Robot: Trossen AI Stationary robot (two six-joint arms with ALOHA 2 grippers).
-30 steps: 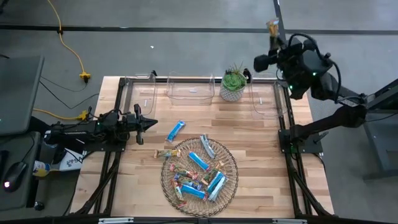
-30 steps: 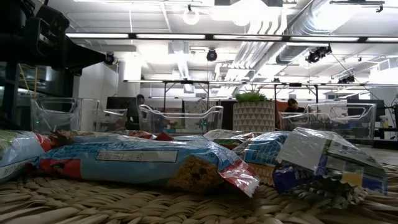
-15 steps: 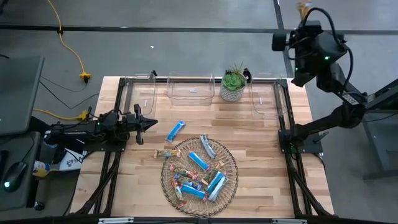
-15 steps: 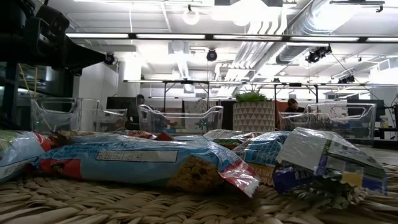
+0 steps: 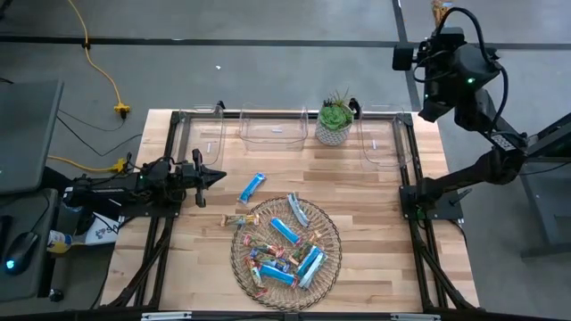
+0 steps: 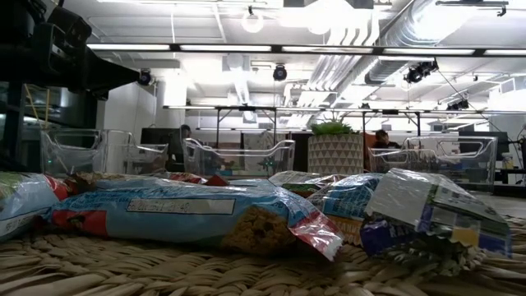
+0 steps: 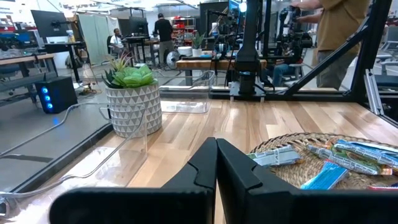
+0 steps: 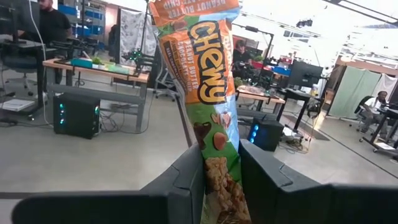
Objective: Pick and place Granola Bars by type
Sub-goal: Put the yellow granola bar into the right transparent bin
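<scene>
The tabletop (image 5: 357,178) of pale wood carries, along its far edge, three clear bins with a small potted plant (image 5: 335,120) between the middle one and the right one. In the near middle stands the round wicker basket (image 5: 287,252), and most of the Granola Bars (image 5: 284,250) lie heaped inside it, blue ones mixed with tan ones. Two more bars lie on the wood just beside the basket: one blue bar (image 5: 252,187) and one tan bar (image 5: 241,219).

The right gripper (image 5: 434,16) is raised beyond the far right corner of the tabletop, outside its edge. Its jaws are clenched on an orange and green bar (image 8: 211,112), which stands upright between them with most of its length free above the grip. The left gripper (image 5: 214,177) waits low at the left side of the tabletop, its jaws pressed together on nothing.

The step in hand seems to be the holding of this bar out beyond the far edge of the tabletop. To put it in a bin, I think the arm must first return over the tabletop, because now it hangs over the floor and a release here loses the bar. The right clear bin (image 5: 379,143) is the nearest one. The bar is long and held low, so it can swing; a slow descent, and opening only when the bar is inside the walls, looks safest. The plant stands close beside that bin and should not be touched.
</scene>
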